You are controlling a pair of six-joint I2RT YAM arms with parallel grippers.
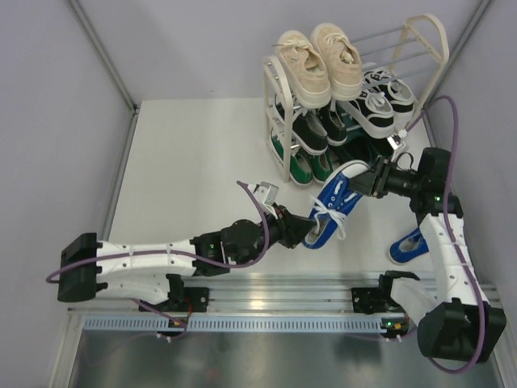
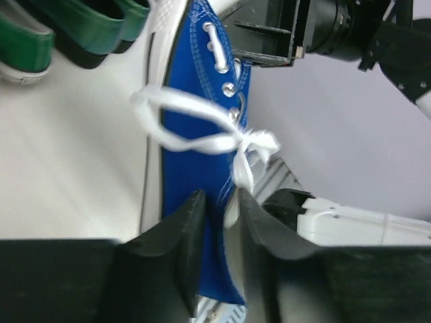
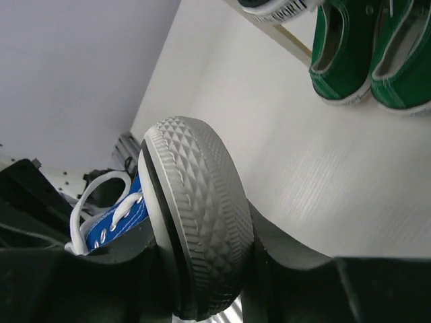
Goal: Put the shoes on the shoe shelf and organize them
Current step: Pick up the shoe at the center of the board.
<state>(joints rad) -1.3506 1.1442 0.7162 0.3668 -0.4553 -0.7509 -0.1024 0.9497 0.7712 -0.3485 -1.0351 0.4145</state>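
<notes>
Spanning the gap between the two pincers, the blue sneaker [image 1: 335, 202] sits at centre right of the top view. Its toe points up-right toward the shoe shelf [image 1: 272, 97] and its heel points down-left. The white laces hang loose off its lower side.

The right pincer [image 1: 370, 179] is clamped on the toe. In the right wrist view its fingers [image 3: 283, 259] press on both sides of the grey patterned sole [image 3: 202, 222].

The left pincer [image 1: 300, 232] is at the heel. In the left wrist view its fingers [image 2: 192, 242] stand close on either side of the blue heel wall [image 2: 195, 134]. I cannot tell whether they press it or only flank it.

The toe ends just short of the shelf's bottom front, beside the green sneakers [image 1: 307, 166] on the lowest tier. Black sneakers [image 1: 311, 133] sit above those. The cream sneakers [image 1: 319, 56] are on top, with the striped sneakers [image 1: 380, 97] to their right.

A second blue sneaker [image 1: 408, 245] lies on the bench [image 1: 194, 162] at lower right. It is close to the right arm and near the bench's right edge.

Left of the shelf, white bench surface runs out to the left edge and the grey wall. A metal rail [image 1: 242, 303] lines the near edge, just below the left arm.
</notes>
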